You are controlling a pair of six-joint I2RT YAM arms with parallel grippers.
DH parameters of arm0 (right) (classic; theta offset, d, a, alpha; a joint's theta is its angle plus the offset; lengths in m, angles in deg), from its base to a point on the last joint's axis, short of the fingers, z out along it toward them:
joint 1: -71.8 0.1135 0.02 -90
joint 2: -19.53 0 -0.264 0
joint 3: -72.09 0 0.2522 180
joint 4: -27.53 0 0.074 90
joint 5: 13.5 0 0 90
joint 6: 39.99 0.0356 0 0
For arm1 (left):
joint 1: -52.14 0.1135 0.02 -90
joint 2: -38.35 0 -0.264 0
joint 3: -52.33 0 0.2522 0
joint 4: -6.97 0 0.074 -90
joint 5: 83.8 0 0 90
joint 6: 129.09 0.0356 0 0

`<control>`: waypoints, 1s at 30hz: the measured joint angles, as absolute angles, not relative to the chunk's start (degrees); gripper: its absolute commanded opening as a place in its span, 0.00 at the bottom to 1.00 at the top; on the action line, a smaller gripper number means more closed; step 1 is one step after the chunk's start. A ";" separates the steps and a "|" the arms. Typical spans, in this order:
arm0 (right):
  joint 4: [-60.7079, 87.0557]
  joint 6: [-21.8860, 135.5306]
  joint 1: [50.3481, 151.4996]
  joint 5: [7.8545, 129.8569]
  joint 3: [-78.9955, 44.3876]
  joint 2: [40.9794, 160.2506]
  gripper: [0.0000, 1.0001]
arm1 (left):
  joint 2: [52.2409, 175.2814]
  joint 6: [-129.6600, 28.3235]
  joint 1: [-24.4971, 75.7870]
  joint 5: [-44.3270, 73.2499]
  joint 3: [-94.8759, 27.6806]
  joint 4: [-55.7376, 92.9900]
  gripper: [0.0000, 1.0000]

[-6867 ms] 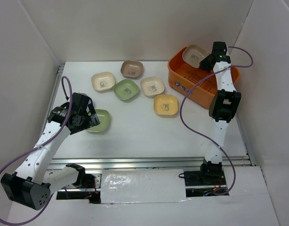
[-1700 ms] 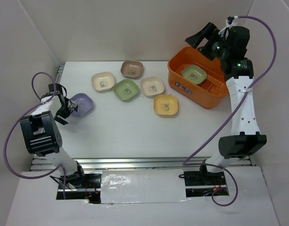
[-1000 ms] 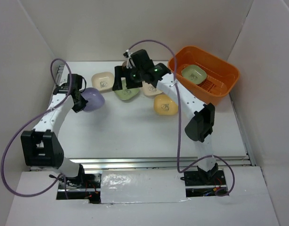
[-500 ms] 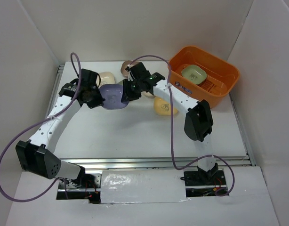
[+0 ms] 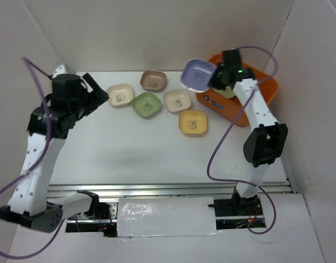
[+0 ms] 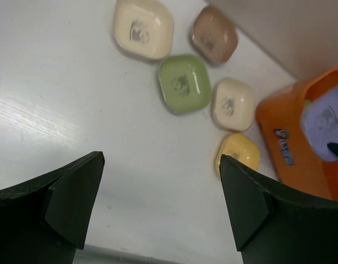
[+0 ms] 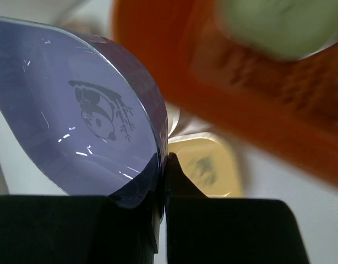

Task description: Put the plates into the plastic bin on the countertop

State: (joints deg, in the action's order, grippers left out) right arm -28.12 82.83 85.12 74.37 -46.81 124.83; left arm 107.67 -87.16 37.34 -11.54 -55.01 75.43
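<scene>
Five plates (image 5: 146, 104) lie clustered left of the bin (image 5: 212, 101).

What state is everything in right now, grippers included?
Left gripper: open, empty, raised.
Right gripper: shut on the lavender plate at its rim.
Lavender plate: tilted, in the air by the plastic bin.
Plastic bin: upright, green plate inside.
Five other plates: flat on the countertop.

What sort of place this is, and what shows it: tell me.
Likely a robot lab test cell, not a kitchen: a plain white tabletop boxed by bare white walls, two cabled robot arms bolted at its near edge, small pastel rounded-square dishes beside an orange plastic tub.
</scene>
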 measured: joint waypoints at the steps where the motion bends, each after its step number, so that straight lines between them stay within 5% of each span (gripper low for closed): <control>1: -29.32 83.00 80.31 75.50 -49.00 125.05 0.00 | 105.60 -87.03 38.19 -11.73 -55.45 75.43 0.99; 8: -32.88 84.33 61.01 76.84 -63.07 131.10 0.00 | 103.96 -84.69 40.77 -10.68 -53.00 75.06 0.99; 22: -29.78 92.44 59.20 71.63 -58.24 142.40 0.00 | 110.34 -80.58 42.60 -4.04 -43.86 74.51 0.99; 25: -28.12 94.17 59.68 71.11 -57.87 143.19 0.23 | 110.69 -79.64 42.65 -2.49 -42.09 72.52 0.99; 26: -27.68 94.61 59.87 70.96 -58.24 143.61 0.55 | 110.93 -79.56 42.65 -2.18 -41.37 72.24 0.99; 28: -26.94 95.59 60.33 70.28 -58.92 144.33 0.94 | 111.54 -79.49 42.65 -1.31 -39.93 72.00 0.99; 30: -25.93 95.61 60.81 69.80 -59.07 144.44 1.00 | 112.22 -79.40 42.65 -0.67 -38.81 71.71 0.99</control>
